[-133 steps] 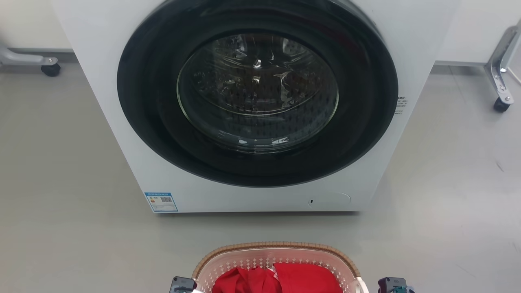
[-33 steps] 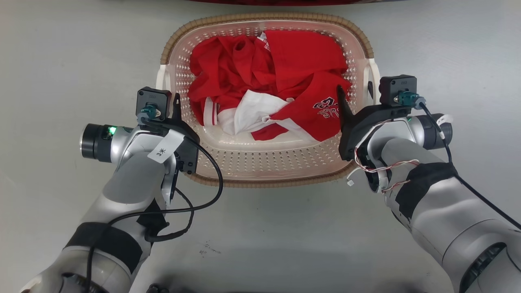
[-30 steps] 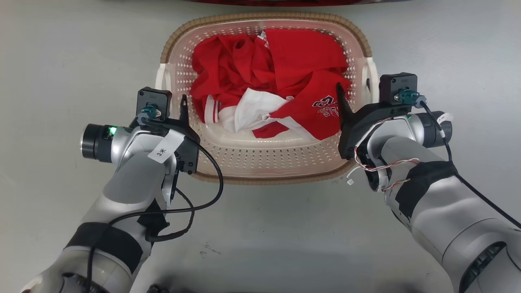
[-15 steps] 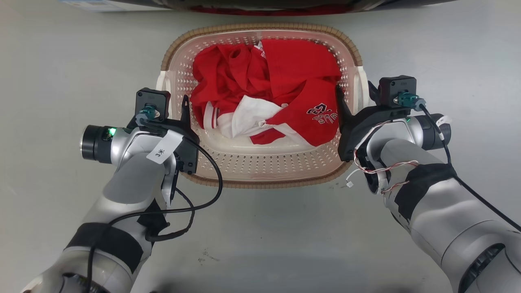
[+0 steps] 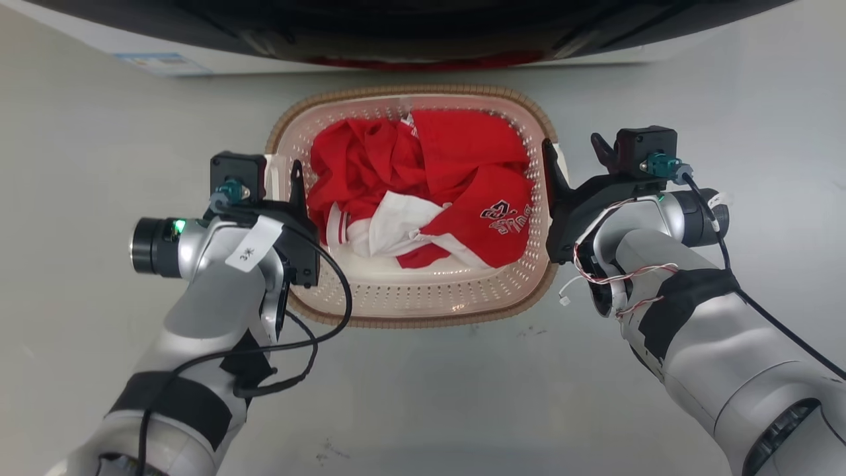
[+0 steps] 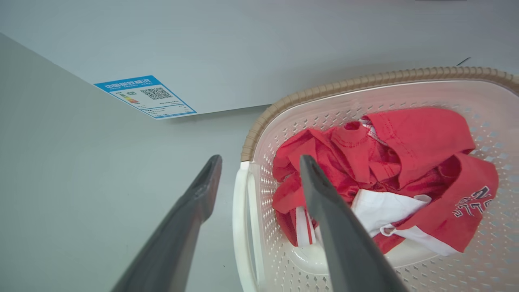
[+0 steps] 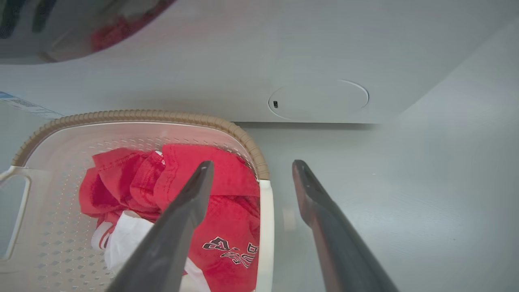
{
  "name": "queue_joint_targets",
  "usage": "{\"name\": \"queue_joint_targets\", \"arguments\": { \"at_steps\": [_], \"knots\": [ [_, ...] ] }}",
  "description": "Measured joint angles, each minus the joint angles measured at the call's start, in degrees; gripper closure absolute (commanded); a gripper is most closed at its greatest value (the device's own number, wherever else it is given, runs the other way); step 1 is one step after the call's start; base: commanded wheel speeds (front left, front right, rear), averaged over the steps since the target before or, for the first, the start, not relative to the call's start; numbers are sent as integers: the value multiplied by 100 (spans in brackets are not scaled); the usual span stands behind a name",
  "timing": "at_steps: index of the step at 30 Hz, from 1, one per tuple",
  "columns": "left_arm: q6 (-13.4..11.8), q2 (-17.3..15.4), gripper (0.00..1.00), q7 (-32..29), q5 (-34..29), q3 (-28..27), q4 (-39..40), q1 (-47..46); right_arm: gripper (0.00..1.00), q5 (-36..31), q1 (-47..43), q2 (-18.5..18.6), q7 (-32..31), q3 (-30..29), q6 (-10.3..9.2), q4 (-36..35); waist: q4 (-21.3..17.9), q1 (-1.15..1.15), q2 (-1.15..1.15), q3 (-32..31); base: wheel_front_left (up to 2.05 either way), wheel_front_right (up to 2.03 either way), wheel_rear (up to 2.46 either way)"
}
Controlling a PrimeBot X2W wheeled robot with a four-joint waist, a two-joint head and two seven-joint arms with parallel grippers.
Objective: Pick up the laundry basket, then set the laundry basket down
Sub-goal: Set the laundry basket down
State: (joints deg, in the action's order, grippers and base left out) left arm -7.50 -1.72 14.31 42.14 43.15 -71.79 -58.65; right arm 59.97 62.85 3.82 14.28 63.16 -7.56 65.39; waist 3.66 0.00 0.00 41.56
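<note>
Both spread, the left claw (image 6: 260,160) and right claw (image 7: 253,163) are straddling the side handles (image 6: 242,227) of the laundry basket (image 5: 410,90) resting between them on the floor (image 5: 423,396); set-down is apparently finishing, requiring straight withdrawal.

- Bright, even light from above; the grey floor (image 5: 79,198) looks pale, nearly washed out.
- A faint, soft shadow edges the laundry basket (image 5: 423,294) at lower centre, head view.
- The washing machine door (image 5: 410,26) at top mirrors a blurred red smear.
</note>
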Motion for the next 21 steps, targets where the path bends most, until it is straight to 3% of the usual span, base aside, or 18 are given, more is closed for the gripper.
{"name": "queue_joint_targets", "arguments": {
  "at_steps": [9,21],
  "knots": [
    [0,-83,0,-1,-22,-216,357,564,0,-268,-93,-9,1,-369,0,-346,-101,0,0,-569,0,0,0],
    [0,-379,0,0,-432,-668,1189,1471,0,-781,-1006,25,1,-1198,0,-984,-209,0,0,-1468,0,0,0]
  ]
}}
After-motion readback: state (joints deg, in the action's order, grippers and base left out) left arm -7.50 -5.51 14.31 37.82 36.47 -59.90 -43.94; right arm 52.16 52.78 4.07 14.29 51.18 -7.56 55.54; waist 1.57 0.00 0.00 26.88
